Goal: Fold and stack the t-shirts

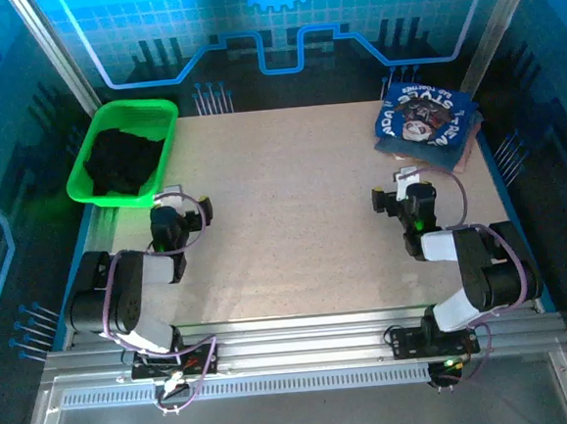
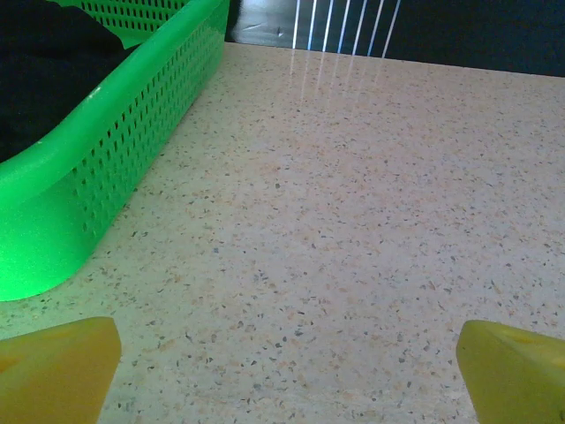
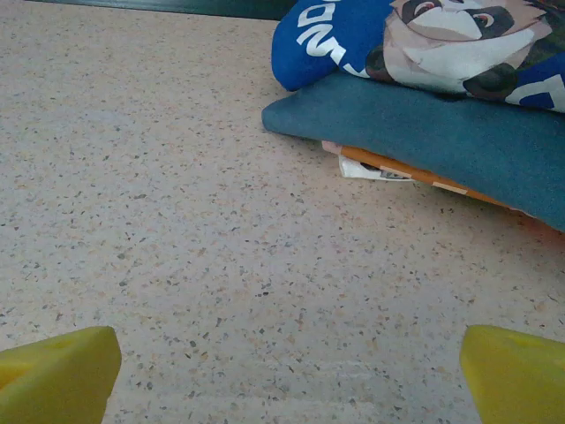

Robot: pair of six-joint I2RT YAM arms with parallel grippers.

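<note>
1. Nearest you, left of centre: your left hand (image 2: 284, 371). Its yellow fingertips (image 2: 53, 371) are spread as wide as they go, with nothing between them, over bare speckled beige counter (image 1: 285, 231).

2. Level with it, right of centre: your right hand (image 3: 287, 371). It is likewise spread wide and holds nothing, well apart from the left hand.

3. Far left corner, just beyond your left hand and a little to its left: a rectangular green perforated plastic basket (image 2: 115, 150) standing on the counter.

4. Inside that basket: a plain black soft fabric t-shirt (image 1: 122, 161), unfolded, in a crumpled heap that covers most of the basket's floor.

5. Far right corner, beyond your right hand: a stack of folded blue t-shirts (image 1: 424, 122) lying on the counter, set at a slant to its edges.
   - The top one is a bright blue t-shirt (image 3: 353, 35) with white lettering and a dark picture print of an animal face.
   - Directly under it is a plain darker blue folded t-shirt (image 3: 424, 124).
   - A thin orange and white edge (image 3: 380, 166) pokes out beneath the stack. You cannot tell from here what it belongs to.
</note>
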